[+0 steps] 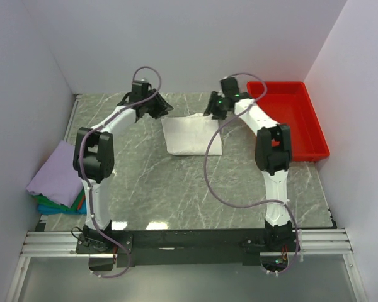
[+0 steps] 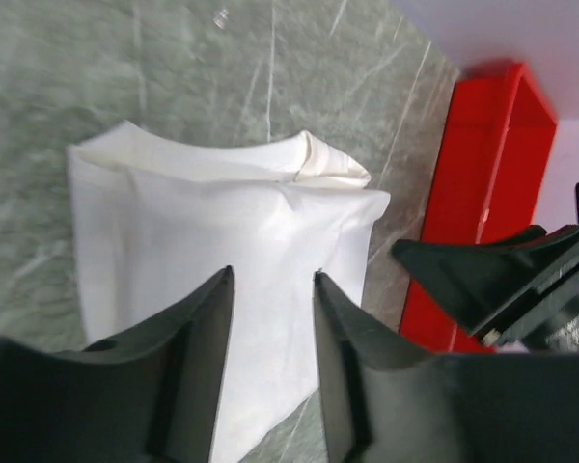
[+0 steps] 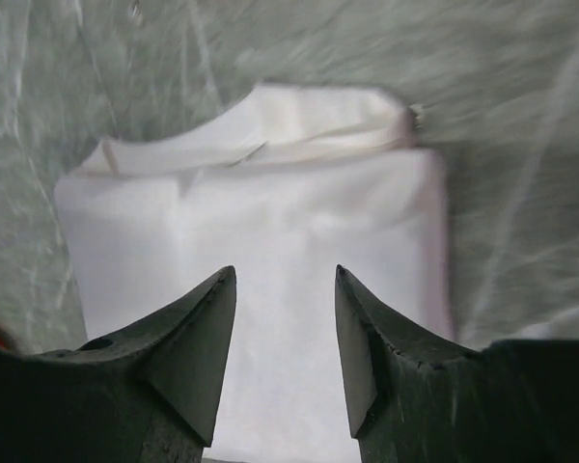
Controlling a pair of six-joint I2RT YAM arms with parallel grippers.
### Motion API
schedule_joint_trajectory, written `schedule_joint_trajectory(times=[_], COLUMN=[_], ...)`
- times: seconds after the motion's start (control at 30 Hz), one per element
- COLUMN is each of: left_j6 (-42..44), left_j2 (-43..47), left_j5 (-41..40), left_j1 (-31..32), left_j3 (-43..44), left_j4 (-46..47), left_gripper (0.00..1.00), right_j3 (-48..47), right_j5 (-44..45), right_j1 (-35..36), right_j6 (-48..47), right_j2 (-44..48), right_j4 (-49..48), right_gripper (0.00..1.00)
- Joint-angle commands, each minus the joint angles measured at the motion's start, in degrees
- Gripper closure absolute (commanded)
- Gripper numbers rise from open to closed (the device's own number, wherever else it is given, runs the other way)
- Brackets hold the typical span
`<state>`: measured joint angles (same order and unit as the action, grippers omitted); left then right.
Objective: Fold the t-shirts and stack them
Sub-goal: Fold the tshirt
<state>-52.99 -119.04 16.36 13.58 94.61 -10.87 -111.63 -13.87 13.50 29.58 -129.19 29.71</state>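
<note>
on the marbled worktop (image 1: 176, 189) the white t-shirt (image 1: 190, 135) lies folded into a rough rectangle at the far middle, well apart from the pile of folded shirts at the left edge. it looks ready for a last tidy or for carrying over to that pile. its far edge is puffed and uneven, so each arm should probably take a far corner through all the layers, then lift together and level so the fold does not fall open. the left pincer (image 2: 273, 275) hangs over that edge with its fingers spread, pinching nothing. the right pincer (image 3: 285, 275) is spread wider and is also empty.

counted: one worktop, one red tray (image 1: 290, 116) at the far right, and four shirts that i can tell, namely the white one plus lavender (image 1: 57, 179), green (image 1: 50, 202) and blue (image 1: 66, 210) in the pile. there are two pincers.
</note>
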Motion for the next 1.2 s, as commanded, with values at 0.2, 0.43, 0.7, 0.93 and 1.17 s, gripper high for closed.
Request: schedule_joint_trajectory(times=[0.2, 0.43, 0.7, 0.93, 1.17], left_j6=[5.79, 4.75, 1.49, -1.23, -4.22], left_j2=[-10.41, -8.93, 5.03, 24.52, 40.28], left_j5=[-9.33, -11.79, -11.53, -11.96, -14.23], left_j1=[7.42, 12.42, 16.65, 24.02, 26.14], left_j3=[11.39, 2.44, -21.81, -41.50, -52.07], left_j4=[-10.39, -10.84, -4.61, -1.52, -3.79], left_gripper=[0.62, 0.64, 0.66, 0.66, 0.64], right_j3=[-3.25, 14.03, 40.76, 68.61, 74.63], right_j5=[8.60, 8.33, 7.28, 7.28, 10.78], right_j1=[9.09, 11.11, 14.80, 24.28, 29.39], right_j6=[-2.08, -0.06, 2.75, 8.81, 13.04], right_j2=[-4.23, 2.43, 18.16, 40.02, 53.76], right_j4=[4.13, 0.09, -10.71, -18.72, -14.88], right_gripper=[0.49, 0.50, 0.52, 0.52, 0.52])
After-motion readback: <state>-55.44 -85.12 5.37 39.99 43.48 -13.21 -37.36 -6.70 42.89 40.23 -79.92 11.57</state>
